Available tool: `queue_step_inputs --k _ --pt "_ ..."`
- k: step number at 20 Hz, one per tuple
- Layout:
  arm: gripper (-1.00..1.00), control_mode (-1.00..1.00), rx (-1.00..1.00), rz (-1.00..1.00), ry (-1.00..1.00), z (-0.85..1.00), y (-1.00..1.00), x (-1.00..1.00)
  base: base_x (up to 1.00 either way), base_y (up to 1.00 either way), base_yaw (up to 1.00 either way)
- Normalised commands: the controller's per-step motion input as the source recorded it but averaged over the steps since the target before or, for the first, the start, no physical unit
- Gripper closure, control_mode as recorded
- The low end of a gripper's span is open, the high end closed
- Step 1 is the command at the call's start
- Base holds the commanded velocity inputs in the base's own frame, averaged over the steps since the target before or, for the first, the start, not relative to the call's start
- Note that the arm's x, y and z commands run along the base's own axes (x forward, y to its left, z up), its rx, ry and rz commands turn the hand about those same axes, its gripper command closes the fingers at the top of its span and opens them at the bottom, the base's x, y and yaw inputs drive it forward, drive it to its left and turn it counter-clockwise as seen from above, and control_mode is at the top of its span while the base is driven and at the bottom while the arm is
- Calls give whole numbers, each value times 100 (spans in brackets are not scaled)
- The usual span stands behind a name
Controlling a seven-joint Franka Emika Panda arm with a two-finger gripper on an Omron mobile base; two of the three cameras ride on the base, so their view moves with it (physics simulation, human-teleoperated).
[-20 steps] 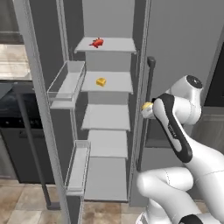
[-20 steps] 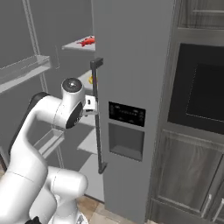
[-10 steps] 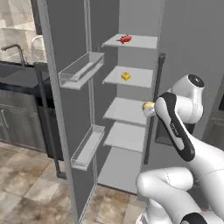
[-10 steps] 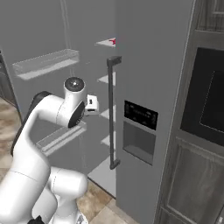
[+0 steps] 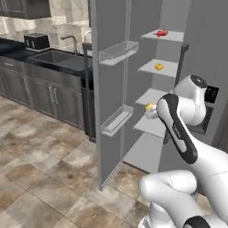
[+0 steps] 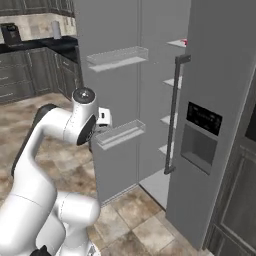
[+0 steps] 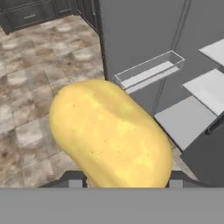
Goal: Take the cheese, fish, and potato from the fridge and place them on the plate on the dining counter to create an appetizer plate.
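Even flat rendered light, faint shadows, slightly soft.

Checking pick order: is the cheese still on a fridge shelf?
Yes, the cheese lies on the second shelf of the open fridge, below the fish, while the gripper holds the potato.

White jointed arm folded high, two-finger gripper point(image 7: 122, 181) at six o'clock of hand view, clamped around yellowish-brown oval potato point(image 7: 109, 133).
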Motion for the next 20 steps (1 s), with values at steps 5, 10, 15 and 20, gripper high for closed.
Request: queue_step_inputs --k 5,10,15,20 --pt "100 100 0 0 0 0 0 0 -100 0 44" --pt "100 100 0 0 0 0 0 0 -100 -1 43" --pt "100 100 0 0 0 0 0 0 -100 -22 43" --pt "100 100 0 0 0 0 0 0 -100 -39 40"
